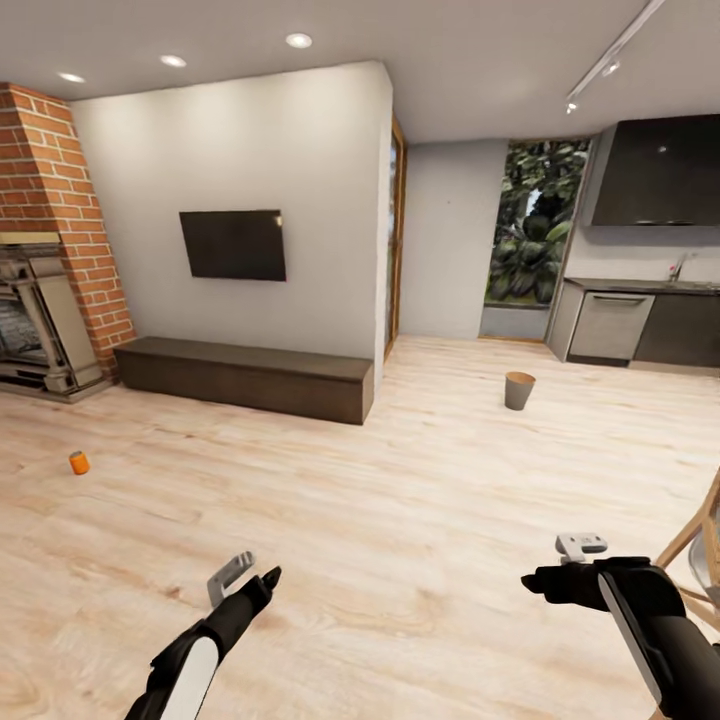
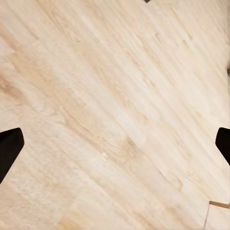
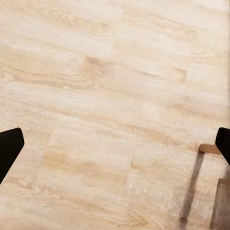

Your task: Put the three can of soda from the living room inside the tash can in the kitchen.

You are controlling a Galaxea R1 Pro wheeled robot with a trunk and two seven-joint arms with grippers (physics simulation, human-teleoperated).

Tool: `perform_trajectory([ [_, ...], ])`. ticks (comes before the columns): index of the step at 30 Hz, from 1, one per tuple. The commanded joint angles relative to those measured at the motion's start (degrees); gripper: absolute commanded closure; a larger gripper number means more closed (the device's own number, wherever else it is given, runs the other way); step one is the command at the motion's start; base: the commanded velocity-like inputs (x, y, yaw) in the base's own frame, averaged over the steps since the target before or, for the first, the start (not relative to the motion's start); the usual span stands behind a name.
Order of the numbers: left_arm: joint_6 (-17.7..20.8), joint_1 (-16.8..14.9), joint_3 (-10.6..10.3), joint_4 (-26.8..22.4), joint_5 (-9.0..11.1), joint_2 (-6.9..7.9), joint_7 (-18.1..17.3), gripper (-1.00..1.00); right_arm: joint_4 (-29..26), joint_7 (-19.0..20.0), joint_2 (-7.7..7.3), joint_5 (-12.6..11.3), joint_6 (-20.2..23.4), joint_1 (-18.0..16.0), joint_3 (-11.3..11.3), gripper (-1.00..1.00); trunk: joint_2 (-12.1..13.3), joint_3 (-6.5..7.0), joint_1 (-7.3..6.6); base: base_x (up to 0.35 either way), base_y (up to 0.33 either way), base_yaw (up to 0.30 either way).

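One orange can we log on the wood floor, at our left near the brick fireplace. Bin: upright on the floor ahead, before the kitchen cabinets. Left gripper and right gripper: jaws spread wide, empty, over bare floor.
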Motion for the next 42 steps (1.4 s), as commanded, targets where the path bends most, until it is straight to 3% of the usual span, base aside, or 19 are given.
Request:
perform_trajectory([
  [1,-0.1,0.3,0.0,-0.5,0.0,0.12,0.1,-1.0,-0.1,0.0,-0.02,0.0,0.0,0.0,0.0,-1.0,0.0,0.0,0.0,0.344,-0.031,-0.182],
  [10,-0.2,0.9,0.2,-1.1,-0.1,0.4,0.4,-1.0,0.1,-0.2,0.29,0.1,0.0,0.0,0.0,-1.0,0.0,0.0,0.0,0.345,-0.011,-0.18],
  [18,-0.3,0.9,0.3,-0.3,-0.2,0.56,0.7,-1.0,5.2,-0.2,0.87,-0.3,-0.4,-0.6,0.6,-1.0,0.0,0.0,0.0,0.346,-0.001,-0.128],
  [24,-0.3,0.9,0.3,-0.1,-0.3,1.12,0.7,-1.0,5.2,-0.2,3.72,-0.2,-0.5,0.9,1.3,-1.0,0.0,0.0,0.0,0.346,0.0,-0.024],
  [26,-0.2,0.9,0.2,-0.1,-0.3,1.19,0.7,-1.0,5.8,-0.3,4.01,-0.3,-0.8,1.1,1.2,-1.0,0.0,0.0,0.0,0.346,0.0,-0.006],
  [28,-0.2,0.9,0.2,0.0,-0.3,1.23,0.7,-1.0,7.0,-0.3,4.19,-0.4,-1.9,1.2,1.2,-1.0,0.0,0.0,0.0,0.346,0.0,-0.004],
  [29,-0.1,0.9,0.1,0.5,-0.4,1.23,0.7,-1.0,9.6,-0.3,4.33,-0.5,-5.0,1.1,1.1,-1.0,0.0,0.0,0.0,0.346,0.0,-0.002],
  [35,0.1,0.7,0.0,1.4,-0.4,1.22,0.7,-1.0,12.8,-0.3,4.48,-0.7,-7.9,0.8,1.0,-1.0,0.0,0.0,0.0,0.346,0.0,-0.001],
  [42,0.2,0.5,-0.1,1.9,-0.5,1.14,0.6,-1.0,13.2,-0.3,4.92,-0.8,-5.3,0.5,0.9,-1.0,0.0,0.0,0.0,0.346,-0.051,-0.055],
])
